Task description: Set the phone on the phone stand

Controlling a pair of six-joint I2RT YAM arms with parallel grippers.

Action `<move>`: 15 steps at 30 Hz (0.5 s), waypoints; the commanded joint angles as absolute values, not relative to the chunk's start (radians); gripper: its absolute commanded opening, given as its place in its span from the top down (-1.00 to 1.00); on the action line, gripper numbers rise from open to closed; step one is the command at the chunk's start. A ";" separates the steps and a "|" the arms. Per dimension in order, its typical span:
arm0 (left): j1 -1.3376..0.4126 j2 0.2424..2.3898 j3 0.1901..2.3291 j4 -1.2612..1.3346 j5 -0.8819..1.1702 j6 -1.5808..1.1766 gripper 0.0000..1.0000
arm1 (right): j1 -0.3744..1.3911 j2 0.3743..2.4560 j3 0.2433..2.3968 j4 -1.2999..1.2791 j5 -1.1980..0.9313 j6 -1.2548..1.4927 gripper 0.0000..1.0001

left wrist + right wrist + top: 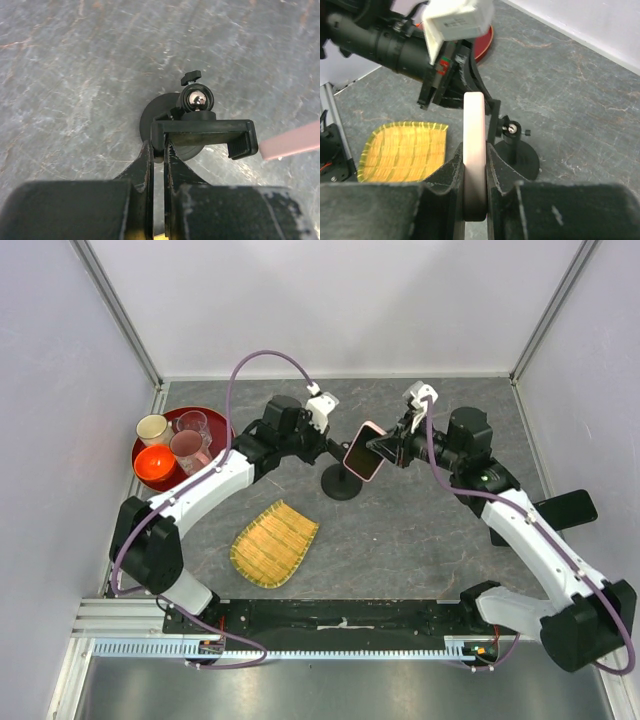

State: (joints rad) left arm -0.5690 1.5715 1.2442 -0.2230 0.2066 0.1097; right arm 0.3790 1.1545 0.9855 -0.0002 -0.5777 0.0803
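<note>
The phone (pixel 363 451), pink-rimmed with a black screen, is held tilted in the air by my right gripper (pixel 390 450), which is shut on its edge. In the right wrist view the pink phone (pixel 474 130) stands edge-on between the jaws of the right gripper (pixel 475 165). The phone stand (pixel 342 483) sits mid-table on its round base (pixel 147 120). Its clamp (pixel 202 131) is level on top. My left gripper (pixel 158 150) is shut on the clamp's left end. The phone's pink corner (pixel 292 144) is just right of the clamp, apart from it.
A red tray (pixel 143 448) with cups and an orange bowl (pixel 155 466) sits at the left. A yellow woven tray (pixel 274 542) lies in front of the stand. A flat black object (pixel 566 508) lies at the right edge, behind the right arm.
</note>
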 commanded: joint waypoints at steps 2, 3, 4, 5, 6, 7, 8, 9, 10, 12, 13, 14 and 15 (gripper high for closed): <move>-0.643 1.499 1.230 -0.183 0.359 0.225 0.95 | 0.472 1.006 0.994 0.003 -0.603 0.035 1.00; -0.647 1.497 1.230 -0.184 0.395 0.229 0.95 | 0.491 0.979 0.989 -0.026 -0.604 0.014 1.00; -0.647 1.499 1.230 -0.184 0.414 0.230 0.95 | 0.517 0.968 0.985 -0.058 -0.603 0.006 1.00; -0.647 1.499 1.229 -0.184 0.429 0.230 0.95 | 0.526 0.962 0.983 -0.084 -0.600 -0.020 1.00; -0.647 1.499 1.229 -0.184 0.451 0.233 0.95 | 0.537 0.950 0.983 -0.106 -0.595 -0.043 1.00; -0.647 1.496 1.229 -0.189 0.463 0.239 0.95 | 0.551 0.943 0.982 -0.132 -0.592 -0.052 1.00; -0.649 1.497 1.227 -0.190 0.474 0.250 0.95 | 0.557 0.939 0.974 -0.136 -0.591 -0.058 1.00; -0.649 1.496 1.226 -0.195 0.501 0.256 0.95 | 0.561 0.940 0.971 -0.138 -0.601 -0.069 1.00; -0.647 1.493 1.223 -0.195 0.514 0.261 0.95 | 0.574 0.945 0.966 -0.129 -0.615 -0.099 1.00; -0.649 1.493 1.210 -0.193 0.534 0.281 0.95 | 0.587 0.969 0.956 -0.114 -0.655 -0.142 1.00; -0.649 1.494 1.207 -0.196 0.546 0.287 0.95 | 0.600 0.980 0.950 -0.106 -0.663 -0.197 1.00; -0.649 1.493 1.209 -0.215 0.557 0.304 0.95 | 0.607 0.992 0.942 -0.103 -0.670 -0.225 1.00; -0.649 1.496 1.212 -0.222 0.578 0.314 0.95 | 0.614 1.012 0.937 -0.098 -0.678 -0.250 1.00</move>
